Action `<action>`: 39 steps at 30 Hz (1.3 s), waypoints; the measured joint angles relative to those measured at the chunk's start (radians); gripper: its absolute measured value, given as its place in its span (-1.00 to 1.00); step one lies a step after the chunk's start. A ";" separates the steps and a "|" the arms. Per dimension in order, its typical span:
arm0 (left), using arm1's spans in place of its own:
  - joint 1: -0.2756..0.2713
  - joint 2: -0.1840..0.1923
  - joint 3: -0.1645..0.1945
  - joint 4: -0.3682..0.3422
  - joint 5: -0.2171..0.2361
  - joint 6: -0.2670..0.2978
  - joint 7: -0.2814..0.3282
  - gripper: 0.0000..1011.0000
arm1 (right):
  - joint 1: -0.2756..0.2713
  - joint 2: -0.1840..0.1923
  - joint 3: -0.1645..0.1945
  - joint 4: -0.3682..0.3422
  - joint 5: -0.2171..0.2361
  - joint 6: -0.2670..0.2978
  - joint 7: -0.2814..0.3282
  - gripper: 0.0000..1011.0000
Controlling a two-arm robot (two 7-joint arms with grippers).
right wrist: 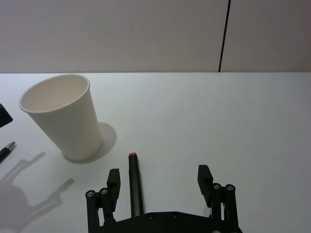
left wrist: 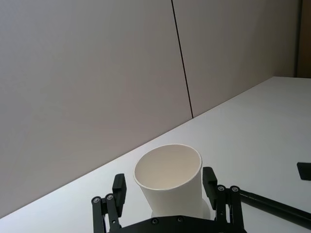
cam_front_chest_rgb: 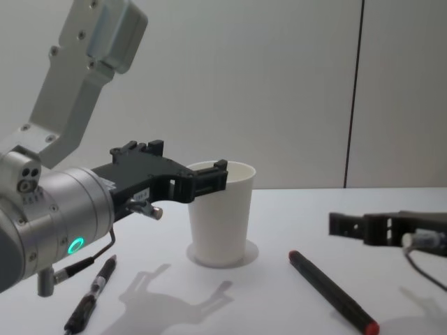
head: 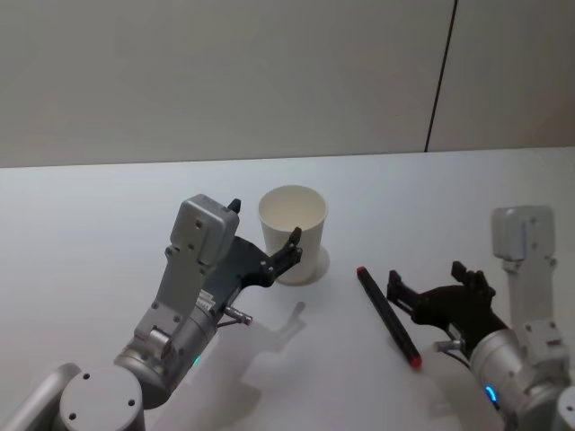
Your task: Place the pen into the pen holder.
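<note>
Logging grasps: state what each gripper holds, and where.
Nothing held. Left gripper open around the pen holder; right gripper open near the pen on the table.

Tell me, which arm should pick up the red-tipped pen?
Right, probably. The right gripper is open, and the pen lies right by its fingers. The left gripper sits open around the pen holder, farther from that pen.
</note>
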 joint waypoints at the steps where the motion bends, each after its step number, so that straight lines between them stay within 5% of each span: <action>1: 0.000 0.000 0.000 0.000 0.000 0.000 0.000 0.99 | 0.002 -0.004 -0.002 0.003 -0.002 0.007 -0.002 0.98; 18: 0.000 0.000 0.000 0.000 0.000 0.000 0.000 0.99 | 0.049 -0.070 -0.032 0.052 -0.057 0.133 -0.003 0.98; 39: 0.000 0.000 0.000 0.000 0.000 0.000 0.000 0.99 | 0.101 -0.109 -0.021 0.109 -0.084 0.236 0.001 0.98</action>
